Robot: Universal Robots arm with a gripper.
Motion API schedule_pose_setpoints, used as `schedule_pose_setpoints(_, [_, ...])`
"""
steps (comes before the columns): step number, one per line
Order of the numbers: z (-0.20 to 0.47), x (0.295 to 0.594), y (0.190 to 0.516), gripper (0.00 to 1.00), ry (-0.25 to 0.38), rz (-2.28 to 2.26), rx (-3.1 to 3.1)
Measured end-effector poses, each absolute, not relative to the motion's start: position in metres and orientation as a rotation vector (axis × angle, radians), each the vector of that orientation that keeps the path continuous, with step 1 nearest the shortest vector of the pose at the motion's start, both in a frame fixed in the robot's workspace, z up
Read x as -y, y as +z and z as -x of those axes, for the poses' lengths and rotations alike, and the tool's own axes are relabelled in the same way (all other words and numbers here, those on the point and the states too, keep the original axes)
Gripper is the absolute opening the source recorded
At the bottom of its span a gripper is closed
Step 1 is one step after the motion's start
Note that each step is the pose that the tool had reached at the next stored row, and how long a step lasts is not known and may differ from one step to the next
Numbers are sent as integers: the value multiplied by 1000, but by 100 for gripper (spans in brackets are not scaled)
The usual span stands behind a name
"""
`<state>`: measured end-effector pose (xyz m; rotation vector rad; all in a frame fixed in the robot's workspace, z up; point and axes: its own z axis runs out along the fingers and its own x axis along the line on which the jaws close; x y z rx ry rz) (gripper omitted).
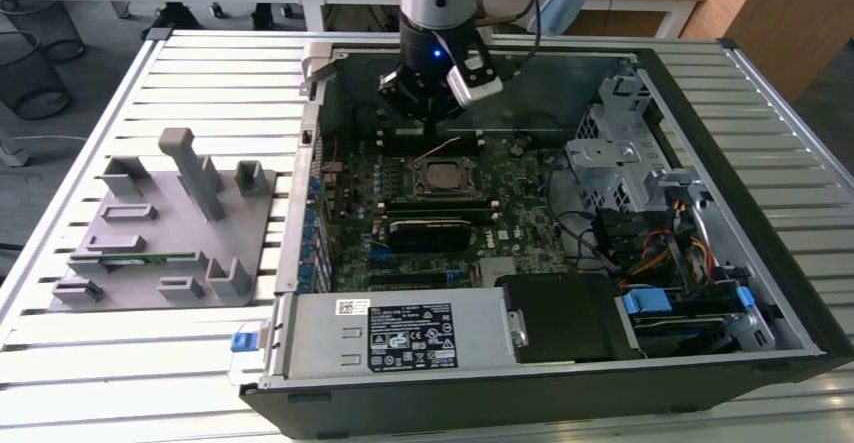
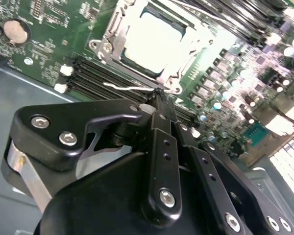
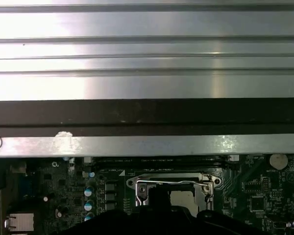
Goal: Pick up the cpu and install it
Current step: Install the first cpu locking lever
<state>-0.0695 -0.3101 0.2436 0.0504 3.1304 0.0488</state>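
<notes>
Gripper closed, tips at wire lever; cpu seated in socket just beyond; labelled power supply well away.

The white and black labels on the power supply carry print too small to read.

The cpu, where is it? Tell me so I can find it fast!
Look at the big open computer case on the slatted table, then the green board inside it. Near its middle sits a square metal frame. The cpu is the flat silver-grey square inside that frame; everything around it is green, black or bumpy.
</notes>
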Motion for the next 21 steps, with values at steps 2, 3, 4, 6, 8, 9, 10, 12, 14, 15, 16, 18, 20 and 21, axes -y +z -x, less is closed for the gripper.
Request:
schedule_pose_setpoints(2, [67, 310, 243, 11, 44, -48, -3130])
schedule_pose_setpoints(3, [67, 310, 242, 11, 42, -48, -3130])
schedule_pose_setpoints(4, [67, 310, 241, 11, 41, -48, -3131])
schedule_pose_setpoints(6, [67, 310, 239, 11, 39, -48, -3131])
schedule_pose_setpoints(8, [67, 310, 238, 11, 39, -47, -3131])
schedule_pose_setpoints(9, [67, 309, 237, 11, 39, -46, -3131])
schedule_pose_setpoints(10, [66, 309, 237, 11, 39, -44, -3131])
schedule_pose_setpoints(12, [66, 307, 236, 11, 39, -43, -3131])
schedule_pose_setpoints(14, [65, 305, 235, 11, 39, -41, -3131])
schedule_pose_setpoints(15, [65, 305, 235, 11, 39, -40, -3131])
schedule_pose_setpoints(16, [65, 305, 234, 11, 39, -39, -3131])
schedule_pose_setpoints(18, [64, 304, 233, 11, 39, -35, -3131])
schedule_pose_setpoints(20, [62, 304, 233, 11, 39, -34, -3131])
schedule_pose_setpoints(21, [61, 304, 232, 11, 39, -34, -3131])
